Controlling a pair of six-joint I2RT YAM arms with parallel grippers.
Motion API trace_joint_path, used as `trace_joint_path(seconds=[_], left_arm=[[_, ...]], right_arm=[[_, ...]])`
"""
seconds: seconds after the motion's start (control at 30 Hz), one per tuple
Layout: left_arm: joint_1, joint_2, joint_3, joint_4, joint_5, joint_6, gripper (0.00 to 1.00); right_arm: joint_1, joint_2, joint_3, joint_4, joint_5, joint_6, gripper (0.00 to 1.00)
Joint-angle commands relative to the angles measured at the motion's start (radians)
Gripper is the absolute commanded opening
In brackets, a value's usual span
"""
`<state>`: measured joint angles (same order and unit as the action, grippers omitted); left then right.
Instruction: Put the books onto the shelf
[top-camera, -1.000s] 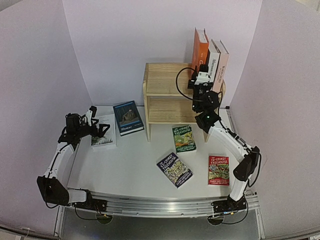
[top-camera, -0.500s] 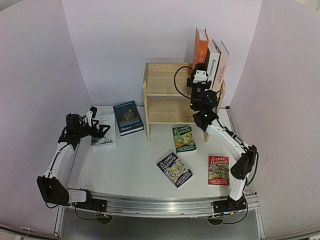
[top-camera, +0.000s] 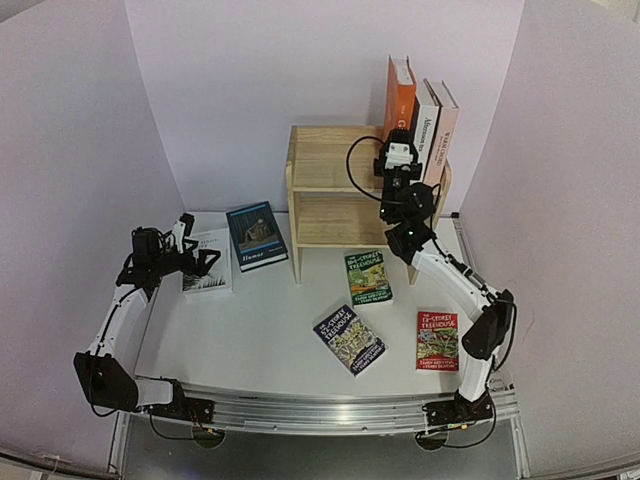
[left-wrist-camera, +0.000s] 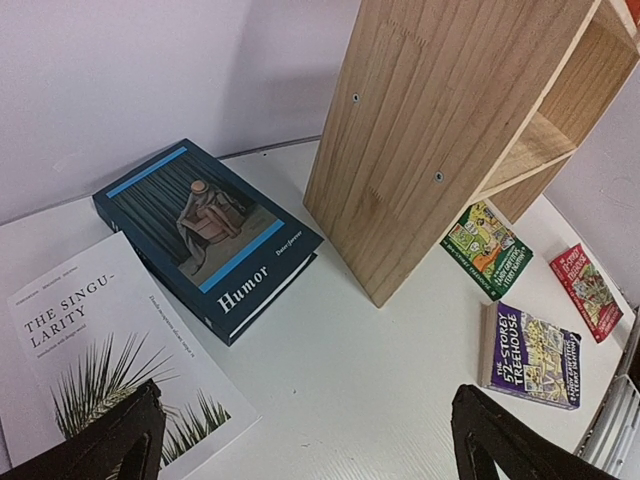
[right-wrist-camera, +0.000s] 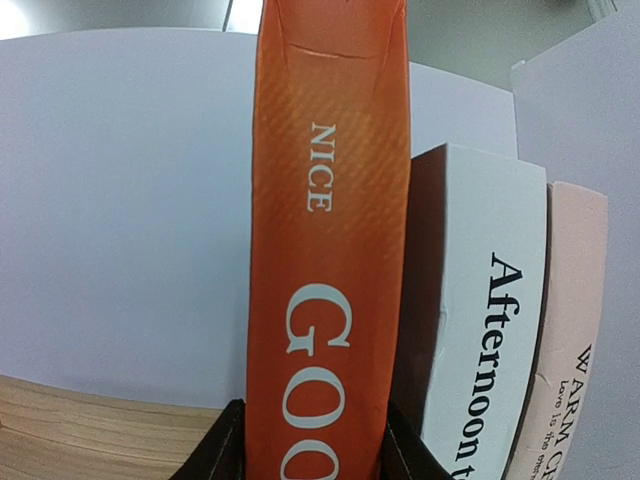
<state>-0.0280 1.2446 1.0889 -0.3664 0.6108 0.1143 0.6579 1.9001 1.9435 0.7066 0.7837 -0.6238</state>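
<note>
At the orange book (top-camera: 399, 95), right gripper (top-camera: 398, 143) slightly leftward.

the left arm (top-camera: 118, 320) and the right arm (top-camera: 455, 285) shared one build: slim white tubular links joined by bulky, rounded black joint housings. each stood on a black base (top-camera: 185, 408) fixed to a silver rail (top-camera: 320, 412). a thin black cable (top-camera: 354, 160) looped out beside the right wrist. the left hand (top-camera: 198, 242) was black, with a white block mounted on it and two tapering matte fingers (left-wrist-camera: 100, 445). the right hand (right-wrist-camera: 310, 455) had the same black fingers and a white block (top-camera: 400, 155) mounted on it.
</note>
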Motion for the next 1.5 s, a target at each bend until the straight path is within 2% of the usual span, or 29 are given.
trace_joint_path(seconds=[0.0, 0.6, 1.13, 1.23, 1.33, 1.47], left_arm=[[-0.004, -0.014, 0.017, 0.009, 0.028, 0.006, 1.00], [-0.003, -0.019, 0.013, 0.000, 0.039, 0.007, 1.00], [-0.003, -0.005, 0.025, -0.015, 0.048, 0.013, 1.00], [-0.004, -0.007, 0.026, -0.016, 0.050, 0.014, 1.00], [-0.003, -0.005, 0.025, -0.020, 0.053, 0.016, 1.00], [-0.004, -0.005, 0.023, -0.021, 0.054, 0.016, 1.00]], right_arm=[[-0.002, -0.076, -0.032, 0.038, 0.031, -0.014, 0.39], [-0.001, -0.118, -0.103, 0.074, 0.057, 0.013, 0.39], [0.003, -0.105, -0.106, 0.079, 0.064, 0.018, 0.45], [0.003, -0.107, -0.107, 0.079, 0.058, 0.024, 0.49], [0.004, -0.112, -0.112, 0.079, 0.051, 0.024, 0.59], [0.005, -0.113, -0.113, 0.079, 0.047, 0.019, 0.62]])
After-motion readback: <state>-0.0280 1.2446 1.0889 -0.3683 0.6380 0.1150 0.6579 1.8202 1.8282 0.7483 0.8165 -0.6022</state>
